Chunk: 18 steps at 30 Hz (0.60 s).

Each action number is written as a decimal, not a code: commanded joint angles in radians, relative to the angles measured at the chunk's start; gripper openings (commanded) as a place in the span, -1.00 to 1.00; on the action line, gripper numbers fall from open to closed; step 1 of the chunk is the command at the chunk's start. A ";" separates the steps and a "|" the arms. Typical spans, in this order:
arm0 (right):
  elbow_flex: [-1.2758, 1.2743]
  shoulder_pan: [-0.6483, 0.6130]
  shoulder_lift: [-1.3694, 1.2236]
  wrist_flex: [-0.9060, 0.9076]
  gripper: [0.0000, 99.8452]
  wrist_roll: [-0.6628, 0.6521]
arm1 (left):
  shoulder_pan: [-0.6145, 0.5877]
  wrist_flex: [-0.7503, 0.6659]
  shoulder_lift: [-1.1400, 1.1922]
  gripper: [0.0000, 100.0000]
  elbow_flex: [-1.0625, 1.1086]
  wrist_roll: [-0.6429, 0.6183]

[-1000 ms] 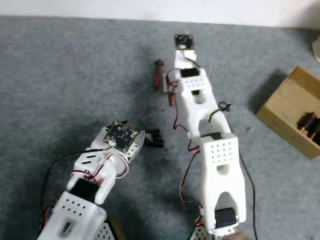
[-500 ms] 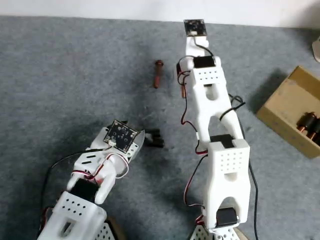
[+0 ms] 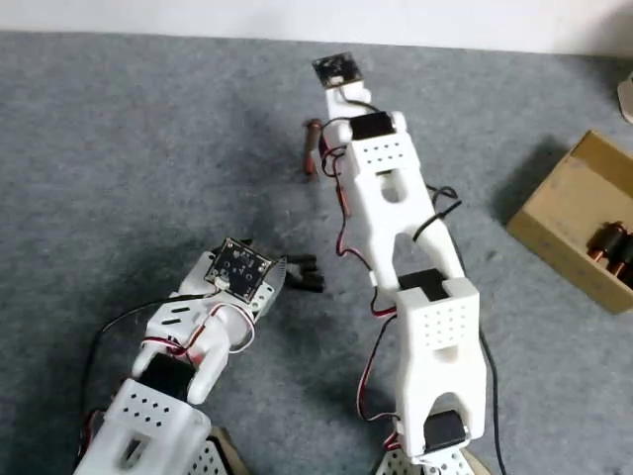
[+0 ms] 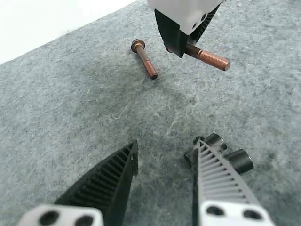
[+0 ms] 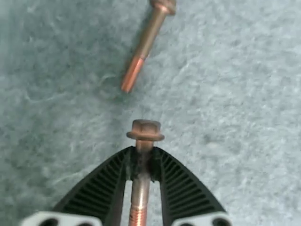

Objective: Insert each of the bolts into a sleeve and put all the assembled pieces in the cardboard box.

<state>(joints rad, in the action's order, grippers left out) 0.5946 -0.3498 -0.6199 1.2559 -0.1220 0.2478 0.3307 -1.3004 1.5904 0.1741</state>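
Note:
My right gripper is shut on a copper bolt, gripping its shank just below the head. It hangs close over the carpet beside a second, loose bolt. In the left wrist view the held bolt sticks out of the right gripper. My left gripper stands open low over the carpet, and two black sleeves lie just outside one of its fingers. The cardboard box sits at the right edge.
Inside the box lie assembled pieces. The right arm stretches up the middle of the grey carpet, with red and black wires along it. The left arm fills the lower left. A pale wall strip runs along the far edge.
The right arm, still holding its bolt, first moved away and to the right, then swung back left over the loose bolt. The left arm and the sleeves stayed put.

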 commanded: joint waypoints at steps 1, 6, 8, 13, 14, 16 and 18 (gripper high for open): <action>0.033 -0.021 0.099 0.036 -0.99 -0.005 | -0.004 -0.023 -0.010 -0.64 -0.044 0.011; 0.044 -0.021 0.110 0.124 -0.99 0.020 | -0.004 -0.023 -0.010 -0.64 -0.044 0.011; 0.048 -0.021 0.145 0.151 -0.99 0.015 | -0.004 -0.023 -0.010 -0.64 -0.044 0.011; 0.041 -0.025 0.243 0.196 -0.99 0.014 | -0.005 -0.023 -0.010 -0.64 -0.045 0.011; 0.022 -0.030 0.255 0.206 -0.99 0.009 | -0.005 -0.023 -0.010 -0.64 -0.045 0.011; -0.024 -0.059 0.275 0.214 -0.99 -0.038 | -0.005 -0.025 -0.010 -0.64 -0.045 0.011; -0.074 -0.097 0.295 0.206 -0.99 -0.060 | -0.005 -0.025 -0.010 -0.64 -0.045 0.011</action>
<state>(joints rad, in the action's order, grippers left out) 0.5439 -0.3913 -0.4189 1.4615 -0.1465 0.2478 0.3307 -1.3004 1.5904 0.1741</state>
